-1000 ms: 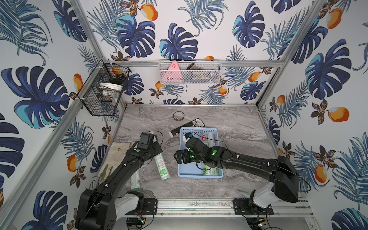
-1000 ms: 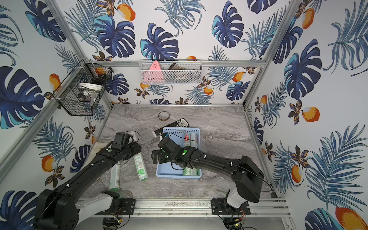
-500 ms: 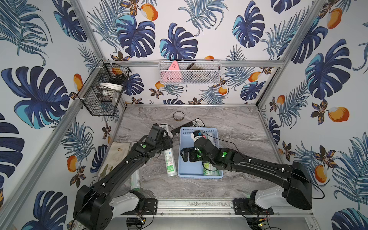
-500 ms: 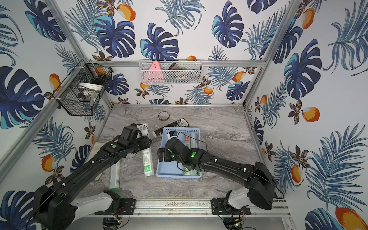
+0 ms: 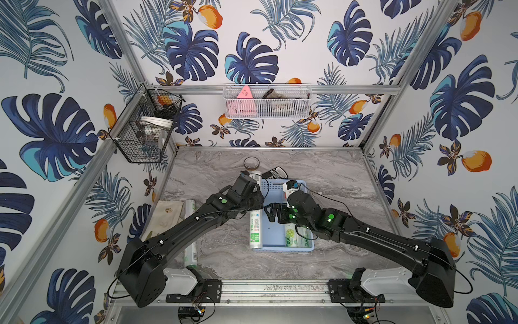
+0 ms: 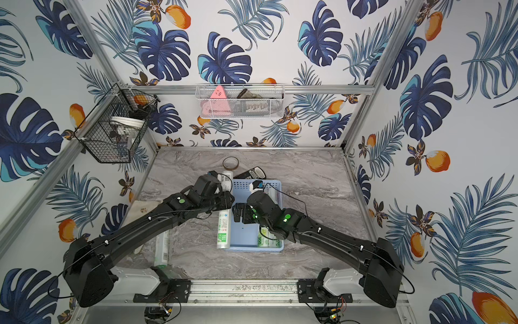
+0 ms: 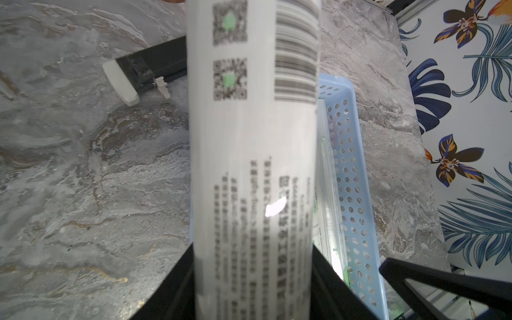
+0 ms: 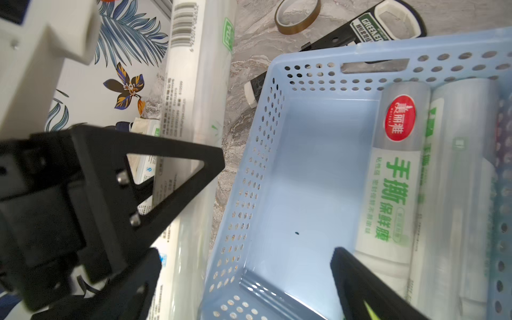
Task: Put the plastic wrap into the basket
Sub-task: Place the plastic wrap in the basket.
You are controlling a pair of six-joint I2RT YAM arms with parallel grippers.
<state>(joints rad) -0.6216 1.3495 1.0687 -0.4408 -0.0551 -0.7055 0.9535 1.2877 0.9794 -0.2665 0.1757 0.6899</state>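
Top views both give the room: a grey marble tabletop [image 5: 330, 174] boxed in by leaf-print walls [image 5: 196, 56] and aluminium frame rails [image 5: 374, 182]. A black wire basket [image 5: 140, 134] hangs on the side wall and a white mesh basket [image 5: 266, 102] on the back rail. Centre stage sits the light blue basket [image 5: 272, 235], and everything reads off it.

The left gripper [image 5: 256, 207] is clamped on a plastic wrap roll [image 5: 255, 231] that runs lengthwise along the basket's wall on the left arm's side. Over the rim or just outside it is hard to call. The right gripper [image 5: 273, 213] hovers above the basket's bare floor, jaws spread wide and holding nothing. Two more rolls [image 5: 291, 238] lie inside against the opposite wall. A fourth roll [image 5: 192, 251] lies well away from the basket, beside an off-white glove [image 5: 168, 216].

Just past the basket's far end are a tape ring [image 5: 251, 162] and a black tool [image 5: 276, 173]. Open marble runs from the basket's right-arm side to the rail, and from its near end to the front bar [image 5: 266, 287].
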